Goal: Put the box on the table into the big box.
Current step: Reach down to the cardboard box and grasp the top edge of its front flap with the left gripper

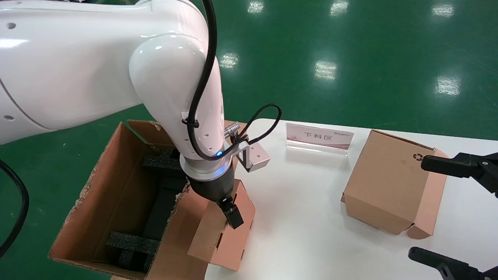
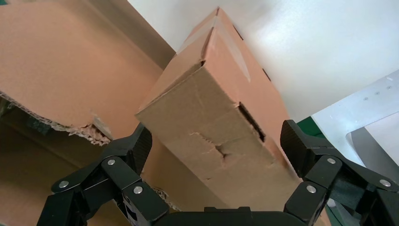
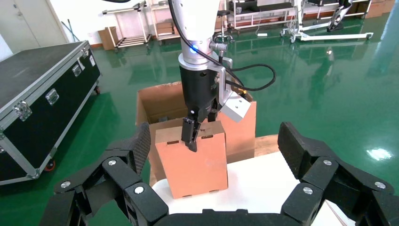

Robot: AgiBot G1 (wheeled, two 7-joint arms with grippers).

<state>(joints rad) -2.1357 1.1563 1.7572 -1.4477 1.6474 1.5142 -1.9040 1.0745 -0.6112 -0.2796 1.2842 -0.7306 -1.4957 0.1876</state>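
Note:
The box (image 1: 223,233) is a small plain carton with a pinkish side and tuck slits. It stands tilted on the table's left edge, against the big box (image 1: 116,175). My left gripper (image 1: 227,212) comes down on its top, one finger on the pinkish side, and is open. In the left wrist view the box (image 2: 221,122) fills the gap between the fingers (image 2: 136,146) of my left gripper (image 2: 216,146). The right wrist view shows the box (image 3: 193,162), the left gripper (image 3: 193,136) and the big box (image 3: 155,101) behind. My right gripper (image 1: 418,208) is open at the right.
A second small carton (image 1: 389,182) with a recycling symbol sits on the white table (image 1: 303,217) near my right gripper's fingers. A sign stand (image 1: 319,136) is at the back. Black foam blocks (image 1: 132,243) lie inside the big box. A black case (image 3: 42,89) stands on the green floor.

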